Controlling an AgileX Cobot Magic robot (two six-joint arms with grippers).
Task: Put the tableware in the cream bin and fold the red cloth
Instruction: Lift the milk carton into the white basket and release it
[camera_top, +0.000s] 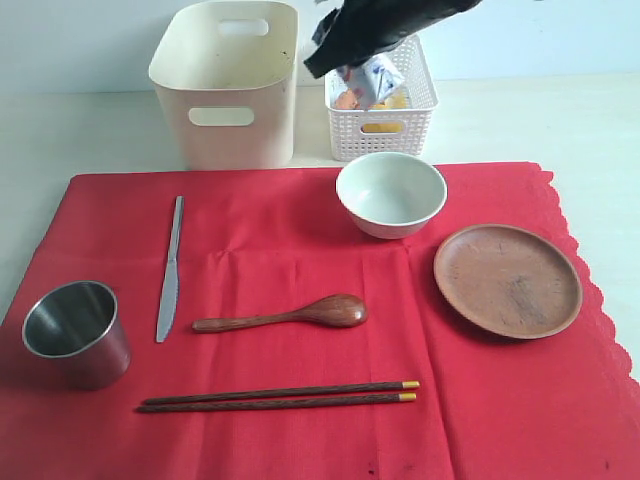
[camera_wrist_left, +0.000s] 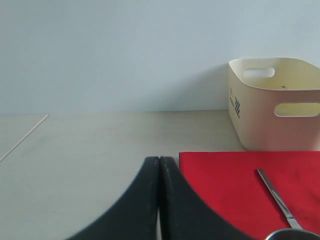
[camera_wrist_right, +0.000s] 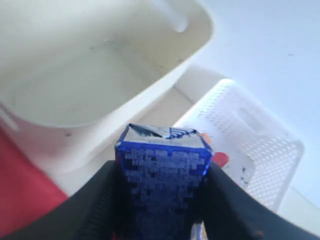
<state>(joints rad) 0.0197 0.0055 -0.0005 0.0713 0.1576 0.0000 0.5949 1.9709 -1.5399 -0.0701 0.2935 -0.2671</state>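
Observation:
On the red cloth (camera_top: 300, 270) lie the pale green bowl (camera_top: 391, 193), brown plate (camera_top: 507, 280), steel cup (camera_top: 76, 332), knife (camera_top: 170, 268), wooden spoon (camera_top: 290, 315) and gold-tipped chopsticks (camera_top: 280, 397). The cream bin (camera_top: 227, 85) stands behind the cloth with nothing showing inside. My right gripper (camera_wrist_right: 162, 172) is shut on a blue milk carton (camera_wrist_right: 162, 160), held above the white basket. My left gripper (camera_wrist_left: 159, 161) is shut and empty, well above bare table beside the cloth's corner (camera_wrist_left: 240, 185), with the knife (camera_wrist_left: 277, 197) and bin (camera_wrist_left: 277, 102) ahead of it.
A white lattice basket (camera_top: 380, 125) holding food items stands right of the bin; my right arm (camera_top: 380, 30) with the carton (camera_top: 375, 78) hangs over it. Pale tabletop (camera_top: 560, 120) surrounds the cloth, and a wall runs behind.

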